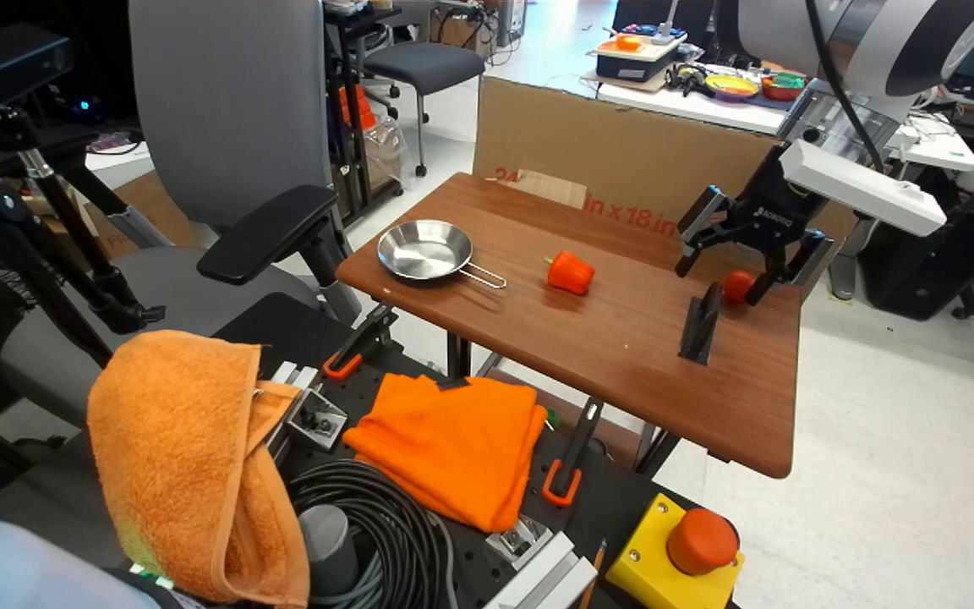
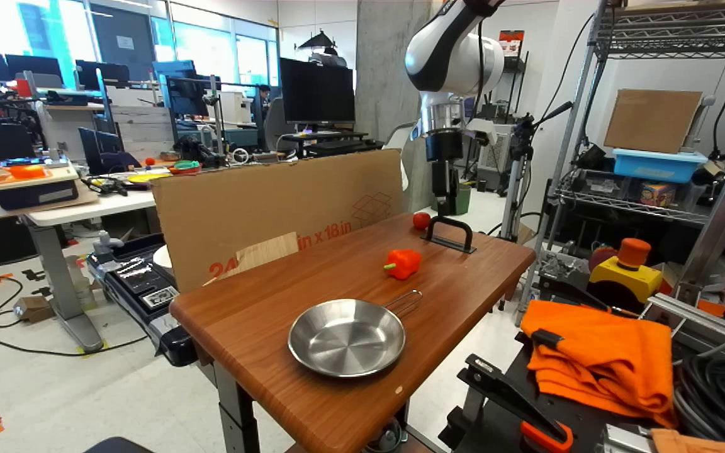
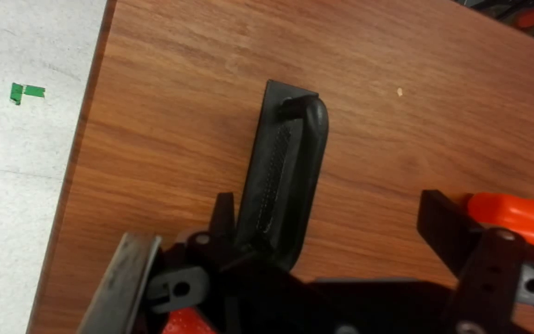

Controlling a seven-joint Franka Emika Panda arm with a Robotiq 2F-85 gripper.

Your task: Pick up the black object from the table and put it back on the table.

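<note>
The black object [image 1: 701, 328] is a slim handle with a flat base plate and a raised arched bar. It stands bar-up on the brown wood-grain table [image 1: 631, 372], near one end, and shows in an exterior view [image 2: 467, 234] and in the wrist view [image 3: 276, 171]. My gripper [image 1: 717, 283] is open and empty above the table, pointing down close to the handle. In the wrist view the fingers [image 3: 328, 197] are wide apart; the handle lies nearer the left finger, and its lower end is partly hidden by the gripper body. There is no contact.
A red ball [image 1: 739, 287] sits close beside the handle, near a fingertip. An orange-red pepper [image 2: 403, 263] lies farther along the table. A steel pan [image 2: 347, 340] stands at the opposite end. A cardboard panel [image 1: 622, 139] rises along one long edge.
</note>
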